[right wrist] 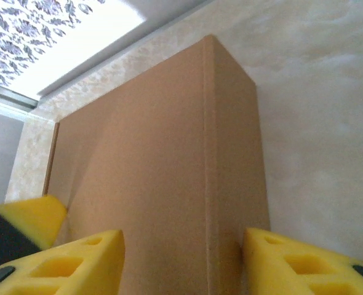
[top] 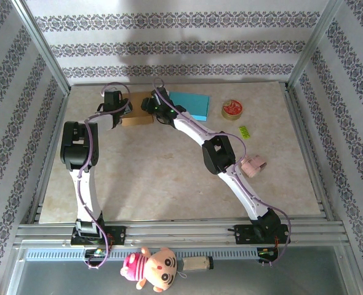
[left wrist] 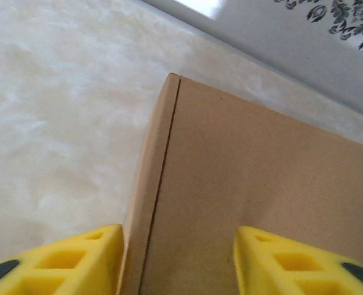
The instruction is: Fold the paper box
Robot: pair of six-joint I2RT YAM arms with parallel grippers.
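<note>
The brown paper box (top: 138,118) lies closed and flat-sided at the far middle-left of the table, with both grippers over it. My left gripper (top: 120,109) hangs over the box's left end; its yellow fingers (left wrist: 83,258) stand apart, one outside the left edge and one above the top face (left wrist: 249,178). My right gripper (top: 149,106) hangs over the right end. In the right wrist view its jaws are spread across the box (right wrist: 151,153), the right finger (right wrist: 292,264) next to the side wall. Neither pair pinches the cardboard.
A blue sheet (top: 191,104) lies right of the box, then a round red tin (top: 232,109) and a small green item (top: 245,131). A pink object (top: 253,165) sits by the right arm's forearm. The back wall is close behind the box.
</note>
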